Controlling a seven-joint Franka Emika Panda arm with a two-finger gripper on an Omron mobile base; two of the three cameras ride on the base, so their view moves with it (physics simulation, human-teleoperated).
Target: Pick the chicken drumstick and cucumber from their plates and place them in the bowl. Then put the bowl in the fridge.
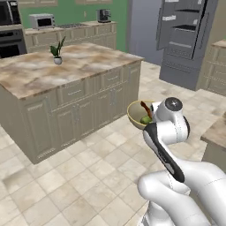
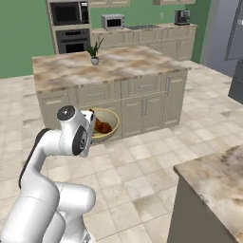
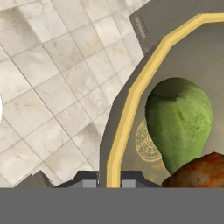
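Gripper [image 3: 109, 183] pinches the bowl [image 3: 127, 100] rim; cucumber [image 3: 179, 122] and chicken drumstick [image 3: 199, 171] inside, kitchen island [image 1: 66, 70] beyond.

- The floor [image 1: 53, 185] is laid with pale beige square tiles.
- A kitchen island [image 1: 66, 88] stands mid-room, with a mottled tan stone top and beige panelled doors and drawers.
- A small potted plant [image 1: 57, 50] sits on the island top.
- The back wall [image 2: 23, 42] is green.
- Beige cabinets along that wall carry a microwave [image 1: 42, 20] and what looks like a coffee machine [image 1: 104, 15].
- A dark built-in oven [image 2: 71, 26] stands at the left end of that run.
- A second stone counter [image 2: 213, 185] juts in at the near right.
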